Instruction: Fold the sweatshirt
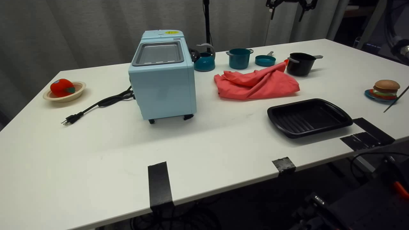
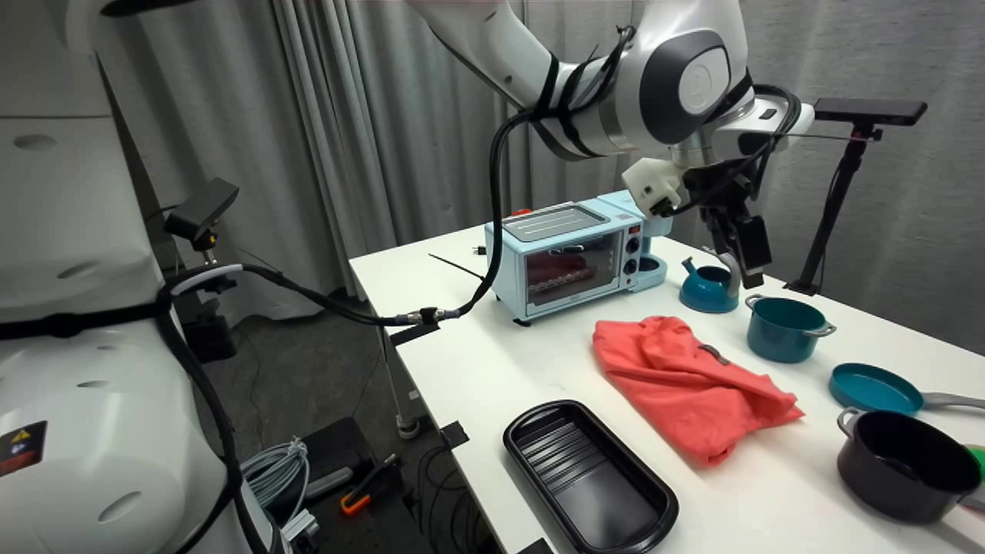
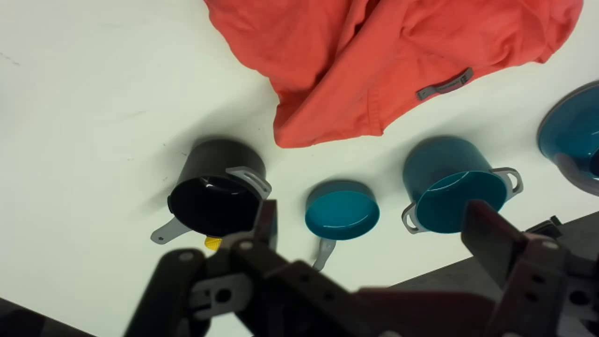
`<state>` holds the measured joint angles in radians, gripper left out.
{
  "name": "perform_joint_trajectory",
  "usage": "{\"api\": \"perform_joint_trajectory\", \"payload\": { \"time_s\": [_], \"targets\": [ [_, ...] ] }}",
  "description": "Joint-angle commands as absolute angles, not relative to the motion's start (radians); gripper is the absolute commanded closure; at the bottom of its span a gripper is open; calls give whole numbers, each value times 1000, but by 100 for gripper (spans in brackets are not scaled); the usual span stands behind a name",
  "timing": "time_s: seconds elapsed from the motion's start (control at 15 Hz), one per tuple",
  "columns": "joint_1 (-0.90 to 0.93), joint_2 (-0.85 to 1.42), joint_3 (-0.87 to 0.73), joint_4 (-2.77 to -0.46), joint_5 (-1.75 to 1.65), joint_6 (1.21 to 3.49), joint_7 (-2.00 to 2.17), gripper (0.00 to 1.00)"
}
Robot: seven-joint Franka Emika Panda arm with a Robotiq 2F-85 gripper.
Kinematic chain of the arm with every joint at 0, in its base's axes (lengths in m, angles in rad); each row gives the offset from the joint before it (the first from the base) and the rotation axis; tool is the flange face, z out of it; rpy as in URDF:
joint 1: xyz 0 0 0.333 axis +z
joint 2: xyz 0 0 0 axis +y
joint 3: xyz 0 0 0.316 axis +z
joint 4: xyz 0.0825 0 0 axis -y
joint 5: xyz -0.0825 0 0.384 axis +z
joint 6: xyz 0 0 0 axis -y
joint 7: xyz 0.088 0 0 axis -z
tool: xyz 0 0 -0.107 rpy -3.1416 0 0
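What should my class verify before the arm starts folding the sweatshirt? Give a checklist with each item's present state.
1. Gripper open and holding nothing: ok.
2. Gripper directly above an edge of the sweatshirt: cannot tell from these views.
3. Sweatshirt spread flat: not ok; it lies rumpled.
4. Sleeves identified: cannot tell; the folds obscure its outline.
5. Black saucepan clear of the sweatshirt: ok; a narrow gap shows in the wrist view.
6. Black ridged baking pan clear of the sweatshirt: ok; they lie apart in both exterior views.
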<state>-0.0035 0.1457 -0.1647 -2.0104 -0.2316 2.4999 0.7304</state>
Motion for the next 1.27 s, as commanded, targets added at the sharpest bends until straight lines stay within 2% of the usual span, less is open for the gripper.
{"api": "perform_joint_trajectory", "payload": {
  "time_s": [0.0, 0.07, 1.2],
  "targets": [
    [-17, 26, -134, -2099, -173, 2457, 661, 0],
    [-17, 104, -140, -2036, -216, 2478, 710, 0],
    [-23, 53, -126, -2083, -203, 2469, 698, 0]
  ]
}}
